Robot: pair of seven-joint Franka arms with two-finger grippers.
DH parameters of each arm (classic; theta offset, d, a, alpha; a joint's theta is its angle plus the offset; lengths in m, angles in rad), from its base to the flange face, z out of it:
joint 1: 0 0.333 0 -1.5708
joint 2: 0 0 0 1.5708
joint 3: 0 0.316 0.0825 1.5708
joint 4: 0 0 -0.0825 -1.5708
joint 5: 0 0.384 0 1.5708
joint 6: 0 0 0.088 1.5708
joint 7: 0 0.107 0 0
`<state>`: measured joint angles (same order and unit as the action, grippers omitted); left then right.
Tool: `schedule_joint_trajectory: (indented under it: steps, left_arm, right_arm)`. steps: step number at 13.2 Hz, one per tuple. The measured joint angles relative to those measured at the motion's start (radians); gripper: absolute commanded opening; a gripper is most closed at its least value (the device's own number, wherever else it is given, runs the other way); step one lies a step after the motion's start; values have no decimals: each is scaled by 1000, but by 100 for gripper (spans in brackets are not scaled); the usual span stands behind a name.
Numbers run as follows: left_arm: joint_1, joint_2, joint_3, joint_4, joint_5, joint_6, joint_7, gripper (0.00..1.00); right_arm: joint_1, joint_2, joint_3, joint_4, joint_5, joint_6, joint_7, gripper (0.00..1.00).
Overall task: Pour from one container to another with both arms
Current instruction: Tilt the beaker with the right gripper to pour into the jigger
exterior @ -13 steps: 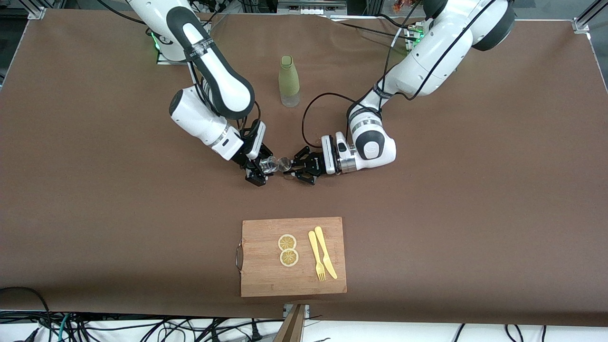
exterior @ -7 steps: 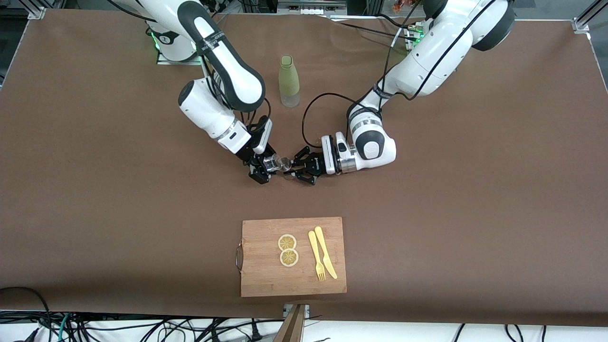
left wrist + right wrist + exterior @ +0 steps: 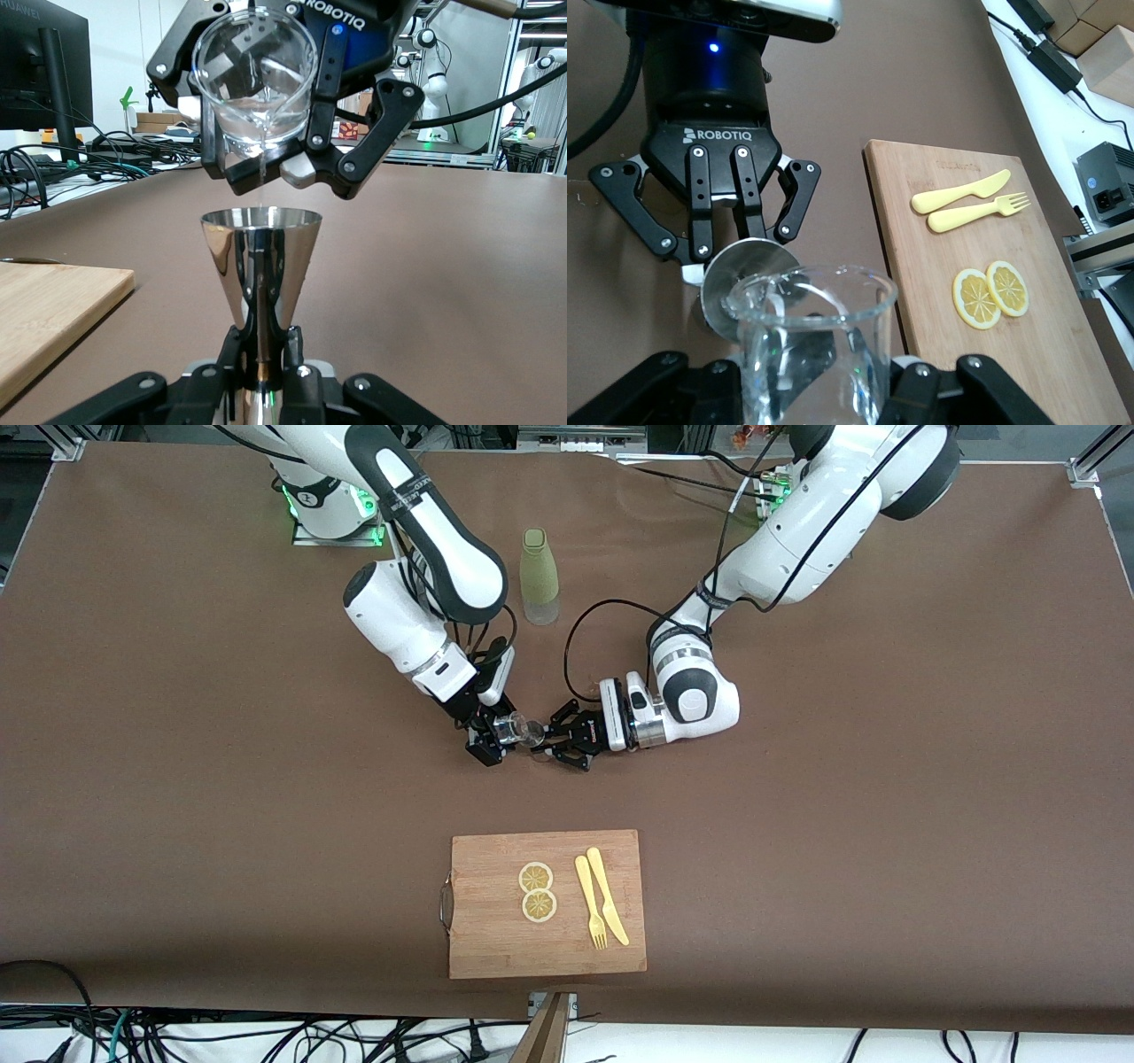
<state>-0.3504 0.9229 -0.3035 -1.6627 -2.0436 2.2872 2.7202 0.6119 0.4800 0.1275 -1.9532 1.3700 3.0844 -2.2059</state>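
My right gripper (image 3: 490, 742) is shut on a clear glass beaker (image 3: 506, 731) holding water, and tips it over a steel jigger (image 3: 532, 732). My left gripper (image 3: 555, 743) is shut on that jigger's narrow waist and holds it upright just above the table. In the left wrist view a thin stream of water (image 3: 263, 173) falls from the beaker (image 3: 257, 80) into the jigger (image 3: 261, 252). In the right wrist view the beaker's lip (image 3: 815, 292) hangs over the jigger's rim (image 3: 731, 270), with the left gripper's fingers (image 3: 700, 239) around the jigger.
A green bottle (image 3: 539, 576) stands between the two arm bases. A wooden cutting board (image 3: 483, 939) lies nearer the front camera, carrying two lemon slices (image 3: 537, 891) and a yellow fork and knife (image 3: 599, 903).
My right arm has turned a little, keeping the beaker over the jigger's mouth. The left arm has held still.
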Motion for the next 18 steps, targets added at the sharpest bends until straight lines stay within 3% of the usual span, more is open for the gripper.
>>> schedule_joint_trajectory:
  steps: [13,18]
  left_arm:
    - [-3,0,0,0,0,5,0,0]
    - [-4,0,0,0,0,6,0,0]
  right_arm:
    - [5,1,-1,2,1,9,2,0]
    - [4,6,-4,2,39,-16,100,0]
